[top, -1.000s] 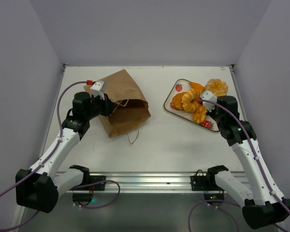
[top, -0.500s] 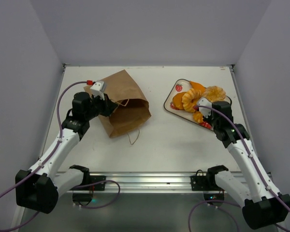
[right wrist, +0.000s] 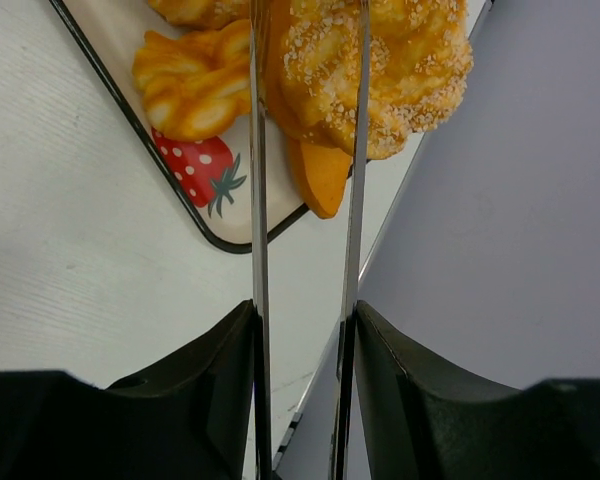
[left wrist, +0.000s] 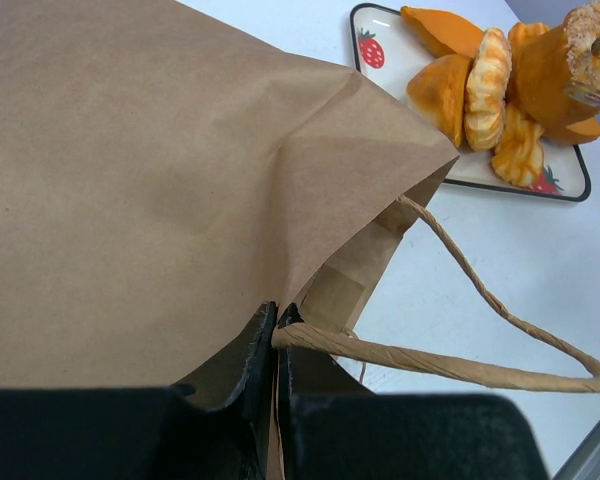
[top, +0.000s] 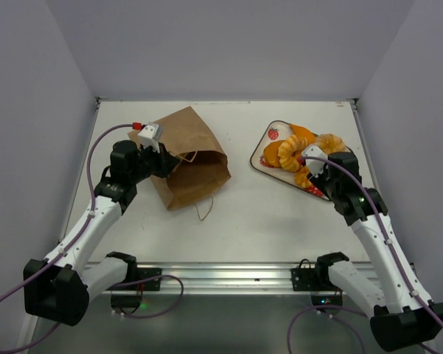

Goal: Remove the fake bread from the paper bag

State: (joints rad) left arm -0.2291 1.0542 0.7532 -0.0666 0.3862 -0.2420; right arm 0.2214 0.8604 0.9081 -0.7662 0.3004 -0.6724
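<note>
The paper bag [top: 188, 155] lies on its side on the surface [top: 266, 221], at about 10 o'clock in the top view. Its closed end points toward 11 o'clock and its open mouth toward 5 o'clock. The left fingers [left wrist: 248, 365] meet the bag at the 9 o'clock side of the mouth. They are closed tight on the bag's rim, right where one handle [left wrist: 430, 362] is glued on. From the left wrist the brown paper fills everything from 9 to 12 o'clock, and the twisted handle loops away from the fingers toward 3 o'clock. What lies inside the bag cannot be seen.

The plate [top: 257, 159], printed with strawberries, sits well apart from the bag at about 2 o'clock on the surface, piled with orange breads. A ring-shaped bread [top: 289, 153] stands near its middle and a twisted bread [right wrist: 195, 85] lies by its edge. The right fingers [right wrist: 257, 200] reach over the plate's 3 o'clock side with only a narrow gap between them. A sugared bread [right wrist: 410, 70] shows between and on both sides of them. Whether they are clamped on it or only hovering over it cannot be told.
</note>
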